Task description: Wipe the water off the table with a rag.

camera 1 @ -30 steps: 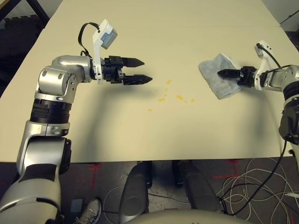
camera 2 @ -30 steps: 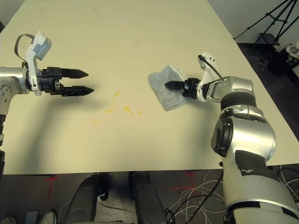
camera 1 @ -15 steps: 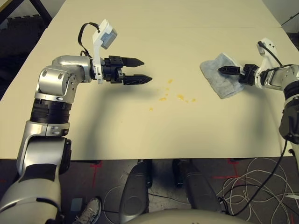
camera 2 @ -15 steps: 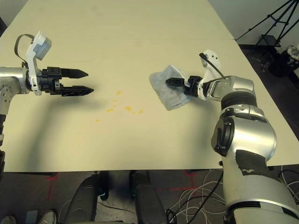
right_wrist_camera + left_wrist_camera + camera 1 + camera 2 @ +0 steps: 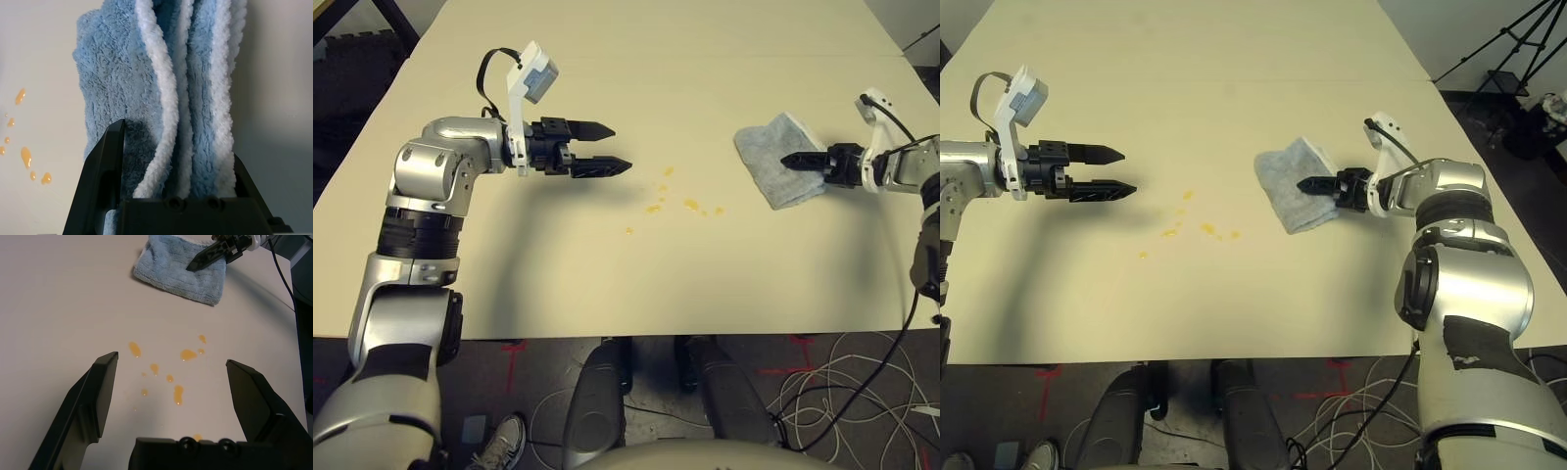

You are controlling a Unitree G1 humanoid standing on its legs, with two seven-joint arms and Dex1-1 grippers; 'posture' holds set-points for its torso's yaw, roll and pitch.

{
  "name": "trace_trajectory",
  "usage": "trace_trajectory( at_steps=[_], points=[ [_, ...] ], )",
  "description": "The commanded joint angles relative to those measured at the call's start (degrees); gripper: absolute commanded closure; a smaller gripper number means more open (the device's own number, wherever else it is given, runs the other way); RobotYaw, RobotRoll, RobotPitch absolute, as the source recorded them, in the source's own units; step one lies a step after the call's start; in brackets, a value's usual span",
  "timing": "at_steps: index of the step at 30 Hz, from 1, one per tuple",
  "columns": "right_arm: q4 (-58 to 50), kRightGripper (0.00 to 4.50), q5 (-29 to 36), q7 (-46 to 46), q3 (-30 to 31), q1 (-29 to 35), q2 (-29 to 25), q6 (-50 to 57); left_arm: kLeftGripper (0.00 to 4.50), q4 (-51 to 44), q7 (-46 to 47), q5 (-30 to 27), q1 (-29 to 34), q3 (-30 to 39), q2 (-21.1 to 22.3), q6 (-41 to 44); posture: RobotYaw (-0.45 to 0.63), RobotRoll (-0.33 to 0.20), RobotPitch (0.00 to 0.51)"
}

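Right gripper [image 5: 171, 166], jaws partly closed astride the folded rag [image 5: 780, 172]; left gripper [image 5: 607, 147] open, empty, across the water droplets [image 5: 688, 204] from the rag.

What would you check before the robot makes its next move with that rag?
1. Rag between the right gripper fingers: ok, folds sit between them in the right wrist view.
2. Firm grip on the rag: cannot tell, jaws not visibly clamped.
3. Water unwiped on the table: ok, amber drops lie apart from the rag.
4. Path from rag to water free: ok.
5. Left gripper clear of the drops: ok, open, hovering beside them.
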Motion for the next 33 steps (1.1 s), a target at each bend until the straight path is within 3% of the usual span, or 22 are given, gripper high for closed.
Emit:
trace_trajectory(
  at_steps=[1, 7, 9, 14, 22, 33],
  points=[
    [0.25, 2.12, -1.08, 1.72, 1.28, -0.32, -0.92, 1.16, 0.0, 0.42, -0.25, 0.55, 0.31, -0.37, -0.15, -0.53, -0.02, 0.0, 0.255],
    [0.04, 2.12, -2.36, 5.77, 3.86, -0.52, -1.45, 3.82, 0.0, 0.53, -0.23, 0.51, 0.22, -0.52, -0.42, -0.61, -0.02, 0.0, 0.256],
    [-0.07, 1.38, -2.34, 5.29, 3.83, -0.43, -1.94, 3.51, 0.0, 0.38, -0.18, 0.51, 0.34, -0.52, -0.48, -0.55, -0.02, 0.0, 0.256],
    [-0.18, 0.03, -1.7, 4.76, 2.87, -0.48, -3.58, 3.4, 0.0, 0.47, -0.18, 0.61, 0.43, -0.41, -0.5, -0.59, -0.02, 0.0, 0.256],
    [0.14, 0.03, 0.16, 2.92, 0.01, 0.03, -4.72, 4.25, 0.0, 0.87, -0.16, 0.7, 0.32, -0.56, -1.0, -0.94, -0.04, 0.0, 0.254],
    [0.15, 0.03, 0.31, 2.23, -0.67, 1.68, -1.39, 4.75, 0.0, 1.43, -0.49, 0.93, -0.25, -0.8, -1.3, -1.3, -0.03, 0.0, 0.255]
  ],
)
